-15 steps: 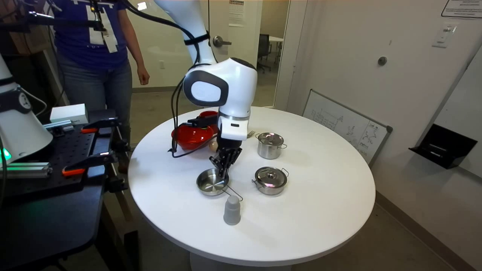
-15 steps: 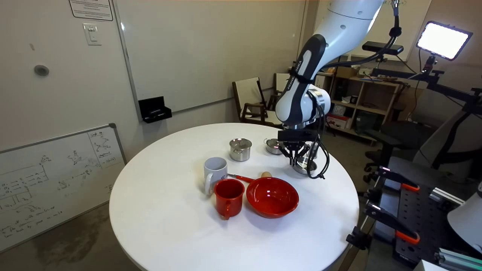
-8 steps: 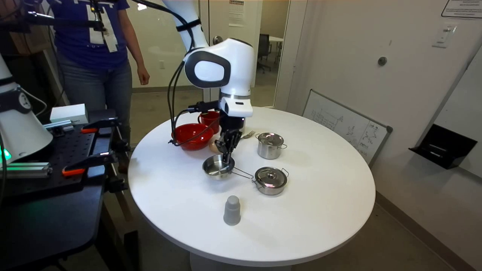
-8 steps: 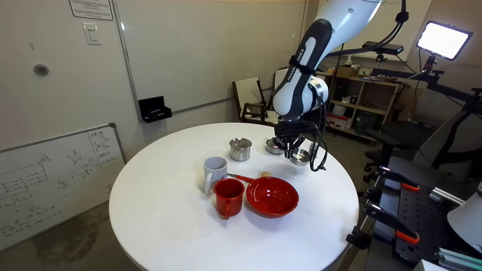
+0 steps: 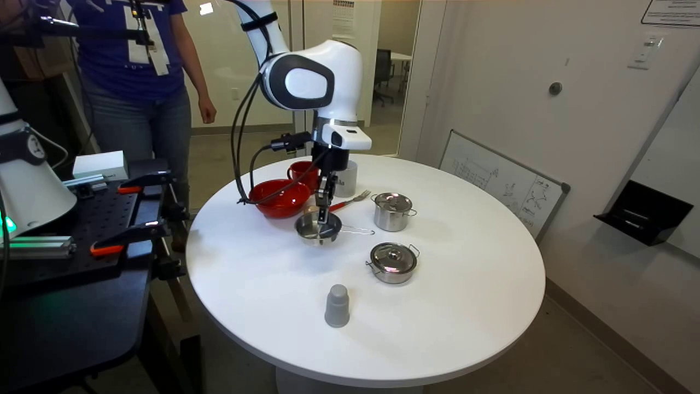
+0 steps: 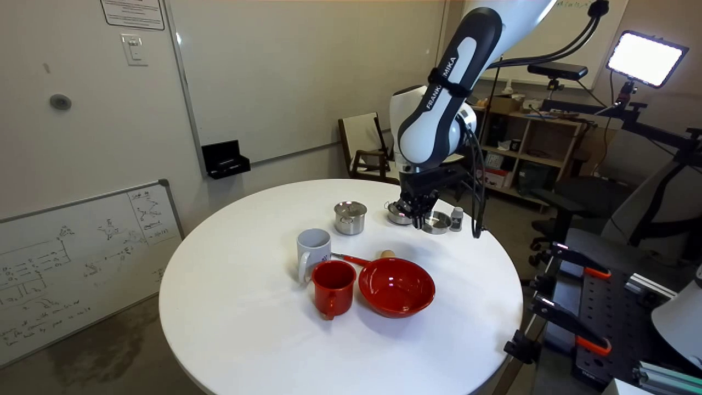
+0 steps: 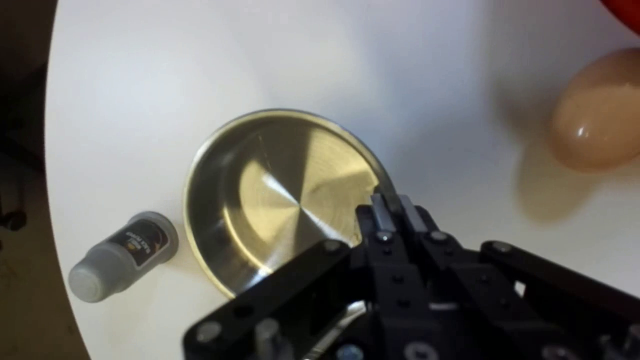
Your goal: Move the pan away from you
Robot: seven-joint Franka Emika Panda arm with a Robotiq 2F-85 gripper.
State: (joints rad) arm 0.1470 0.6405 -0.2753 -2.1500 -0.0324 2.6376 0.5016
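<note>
The small shallow silver pan (image 5: pixel 307 232) hangs a little above the white table, with a shadow under it. It also shows in an exterior view (image 6: pixel 439 222) and in the wrist view (image 7: pixel 295 200). My gripper (image 5: pixel 323 220) is shut on the pan's rim, one finger inside the wall and one outside; the wrist view shows the rim between the fingertips (image 7: pixel 395 212). The pan's thin wire handle (image 5: pixel 358 231) points right in an exterior view, toward the space between the taller pot and the squat container. In the wrist view the jaws hide part of the pan.
A squat silver container (image 5: pixel 393 264) and a taller silver pot (image 5: pixel 392 213) stand to one side. A grey pepper shaker (image 5: pixel 337 307), red bowl (image 6: pixel 397 288), red mug (image 6: pixel 333 291), white mug (image 6: pixel 313 249), red-handled fork (image 5: pixel 350 201) and egg (image 7: pixel 595 112) are also on the table (image 5: pixel 454 306).
My gripper has lifted the pan off the table; it sits higher in both exterior views. The pan has turned, so its handle swung from the shaker toward the pots. The arm rose with it.
</note>
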